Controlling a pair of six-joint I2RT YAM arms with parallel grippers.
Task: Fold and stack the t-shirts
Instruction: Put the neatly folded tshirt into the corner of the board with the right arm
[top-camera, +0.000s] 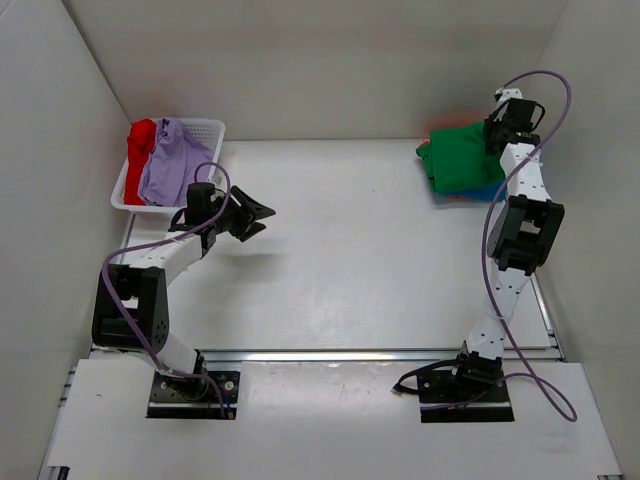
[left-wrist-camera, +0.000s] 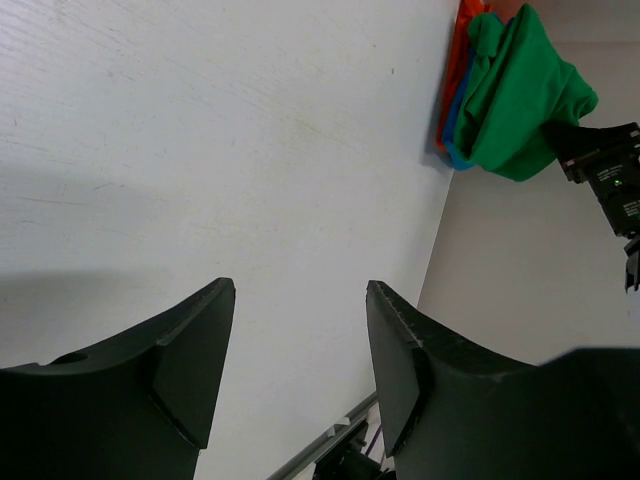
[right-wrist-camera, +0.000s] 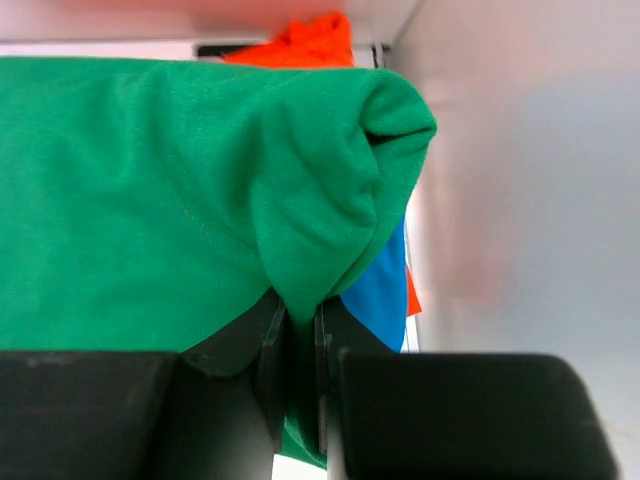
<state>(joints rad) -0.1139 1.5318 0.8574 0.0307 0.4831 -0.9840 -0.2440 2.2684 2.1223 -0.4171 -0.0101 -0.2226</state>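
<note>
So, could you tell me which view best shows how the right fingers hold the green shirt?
The right wrist view: the right fingers pinch a fold of the green shirt up close. The top view shows the shirt from above, the grip hidden behind the arm. The left wrist view shows it only far off.

White counter (top-camera: 350, 250), boxed in by plain white walls (top-camera: 300, 60) at left, far and right; lit softly and evenly.
</note>
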